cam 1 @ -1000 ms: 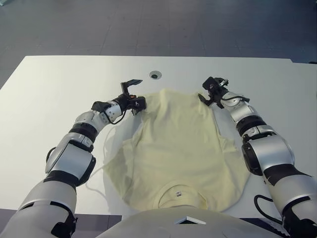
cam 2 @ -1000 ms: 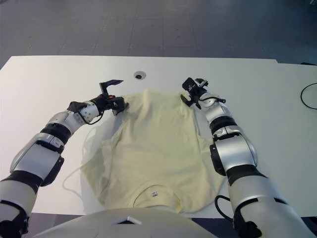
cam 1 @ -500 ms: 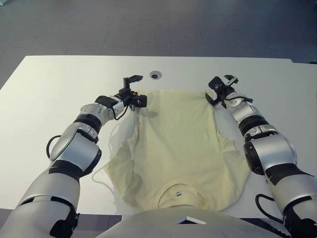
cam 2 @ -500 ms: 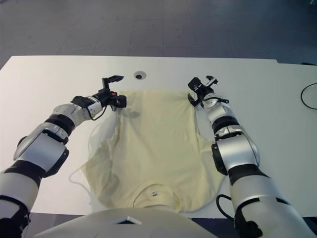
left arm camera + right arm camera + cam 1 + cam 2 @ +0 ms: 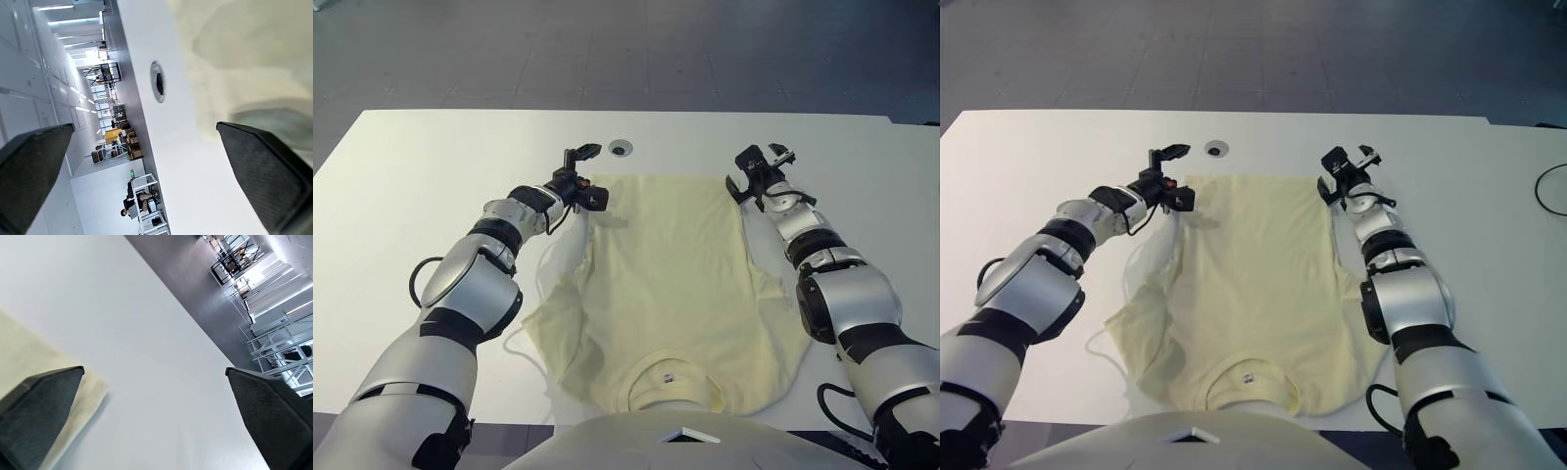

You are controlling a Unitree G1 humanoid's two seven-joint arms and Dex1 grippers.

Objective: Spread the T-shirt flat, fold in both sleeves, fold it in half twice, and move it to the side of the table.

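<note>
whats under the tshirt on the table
The T-shirt lies on the white table, which shows bare beside and beyond it. What the cloth covers cannot be seen; its left side is rumpled, so folds there hide more cloth.

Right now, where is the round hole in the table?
In the left eye view, the round hole sits in the table just beyond the T-shirt's far edge, near the left gripper.

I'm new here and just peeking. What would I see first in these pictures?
A pale yellow T-shirt lies in the middle of the white table, collar toward the robot, rumpled on its left side. The left end effector and right end effector sit open at the shirt's two far corners. A small round hole is in the table just beyond the shirt.
</note>
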